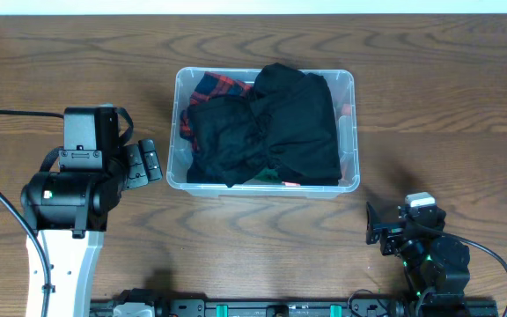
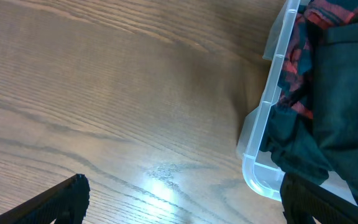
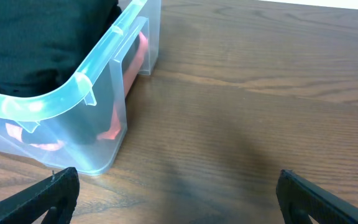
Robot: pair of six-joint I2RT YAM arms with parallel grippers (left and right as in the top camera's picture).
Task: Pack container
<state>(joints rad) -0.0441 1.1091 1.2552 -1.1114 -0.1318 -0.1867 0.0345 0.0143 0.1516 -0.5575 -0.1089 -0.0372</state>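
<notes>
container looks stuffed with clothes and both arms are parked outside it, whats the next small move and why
Probably swing the left gripper in over the container and press the black clothing down. It mounds above the rim in the right wrist view, and the right gripper, like the left, sits open and empty outside it.

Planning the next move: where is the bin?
Overhead, the bin sits centred on the table holding dark clothes, the left end effector beside its left wall and the right end effector off its near-right corner.
</notes>
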